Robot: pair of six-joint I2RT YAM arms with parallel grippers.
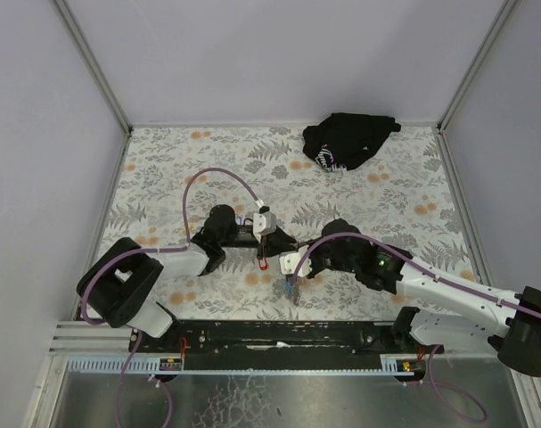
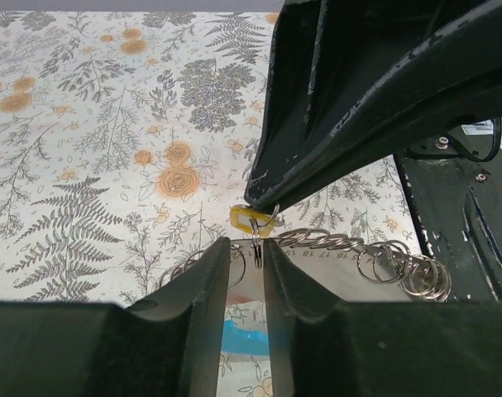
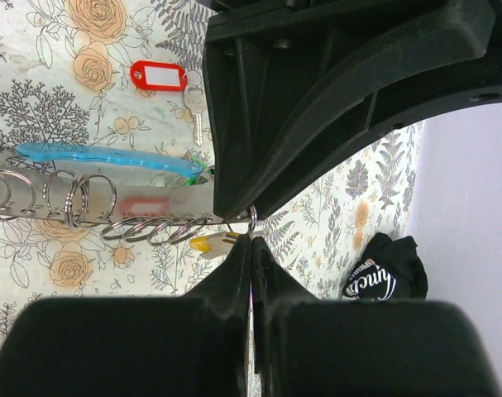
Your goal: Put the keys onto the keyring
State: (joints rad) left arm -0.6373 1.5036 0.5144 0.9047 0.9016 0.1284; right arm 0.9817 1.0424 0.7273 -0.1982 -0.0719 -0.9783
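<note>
**A:** From above we see the two arms meeting near the middle of the worktop (image 1: 163,169), a little toward its near edge. Their fingertips are hidden under the wrists there. A red-tagged key (image 1: 263,260) shows, lying on the floral cover beside them.

**B:** The wrist views give us the tips. On the left wrist, the left gripper (image 2: 249,248) has its fingers a narrow gap apart. A small metal ring (image 2: 256,241) stands edge-on in that gap, and we see it touching neither pad.

**A:** The right wrist shows that ring nearly edge-on, just where the two grippers' tips meet. The right gripper (image 3: 251,241) has its fingers pressed together. We cannot tell whether the ring is nipped between them.

**B:** A yellow tag (image 2: 251,219) hangs right at the ring. We see it in both wrist views but not from above.

**A:** The right wrist view also gives us the red-tagged key whole, with its metal blade beside the tag, well apart from the ring.

**B:** Between them lies a shiny metal strip (image 3: 151,184) with loose rings (image 3: 69,194) on it, and a light-blue strip (image 3: 110,157) runs along its edge. From above these are only a blur.

**A:** The black cloth bundle (image 1: 348,141) sits by the far right corner of the worktop. The left wrist view misses it.
</note>
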